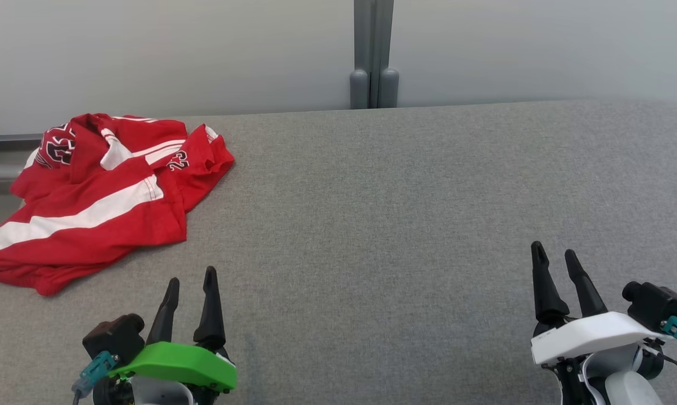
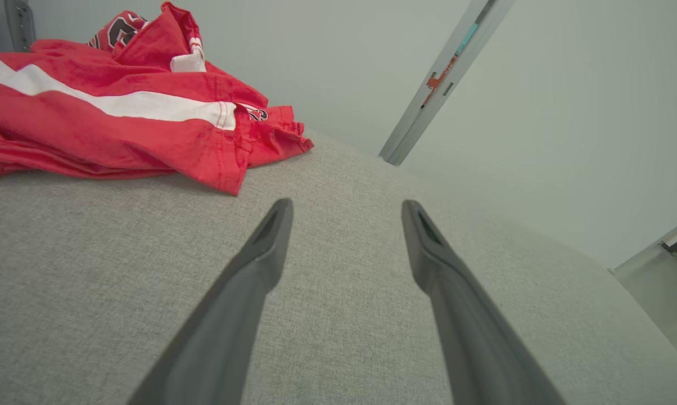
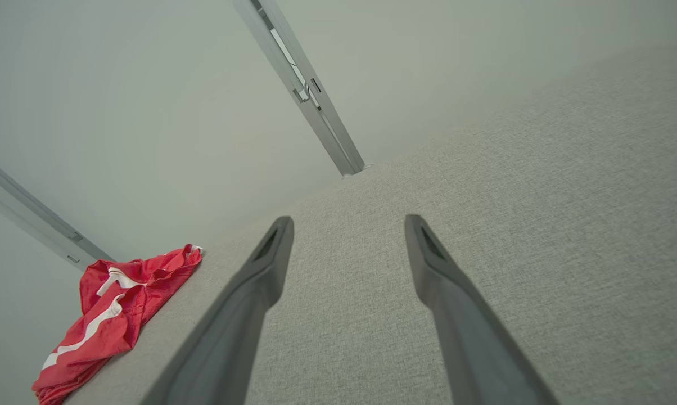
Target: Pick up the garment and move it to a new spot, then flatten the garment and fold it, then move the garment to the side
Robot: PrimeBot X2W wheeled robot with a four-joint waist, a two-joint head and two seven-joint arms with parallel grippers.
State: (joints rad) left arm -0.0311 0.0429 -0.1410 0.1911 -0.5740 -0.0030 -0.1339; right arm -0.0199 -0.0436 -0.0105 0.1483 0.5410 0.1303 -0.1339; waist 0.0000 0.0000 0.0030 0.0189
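Note:
The garment (image 1: 99, 197) is a red jersey with white stripes and black numbers, lying crumpled at the far left of the grey fabric table (image 1: 400, 225), partly over its left edge. In the left wrist view the garment (image 2: 119, 124) lies ahead and to the left; in the right wrist view the garment (image 3: 111, 312) is small at the lower left. My left gripper (image 1: 191, 275) stands open near the front edge, just short of the garment's near hem, with nothing between its fingers. At the front right my right gripper (image 1: 555, 252) is open and empty, far from the garment.
A pale wall with a grey vertical post (image 1: 373, 56) runs along the table's far edge. The table's left edge sits under the garment.

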